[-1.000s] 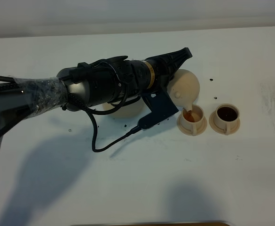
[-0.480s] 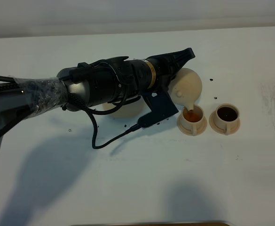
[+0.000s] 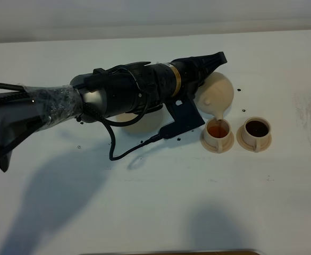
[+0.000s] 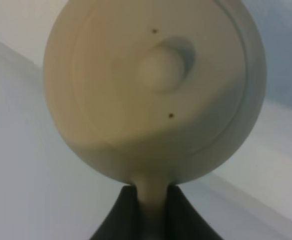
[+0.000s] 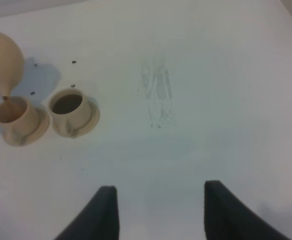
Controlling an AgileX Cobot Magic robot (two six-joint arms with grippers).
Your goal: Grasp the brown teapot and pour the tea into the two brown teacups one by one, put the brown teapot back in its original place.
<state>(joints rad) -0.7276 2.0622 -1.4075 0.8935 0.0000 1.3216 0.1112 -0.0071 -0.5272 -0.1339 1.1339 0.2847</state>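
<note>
The brown teapot (image 3: pixel 219 93) hangs tilted, its spout pointing down over the left one of the two brown teacups (image 3: pixel 217 133), which holds amber tea. The right teacup (image 3: pixel 256 130) holds dark tea. Both stand on small saucers. My left gripper (image 3: pixel 215 62) is shut on the teapot's handle. In the left wrist view the teapot (image 4: pixel 155 95) fills the frame, with the handle pinched in my gripper (image 4: pixel 152 212). The original place, a flat saucer (image 3: pixel 142 123), lies half hidden under the arm. My right gripper (image 5: pixel 160 210) stands open over bare table, with the teapot (image 5: pixel 1 65) and the cups (image 5: pixel 71 112) far off.
The left arm's black cable (image 3: pixel 124 155) loops down onto the table below the arm. Dark specks (image 3: pixel 239 89) dot the white surface around the cups. A faint grey smudge (image 3: pixel 308 114) marks the table at the right.
The left arm has shifted slightly right and up, tipping the teapot further. The tea in the left cup stands higher.
</note>
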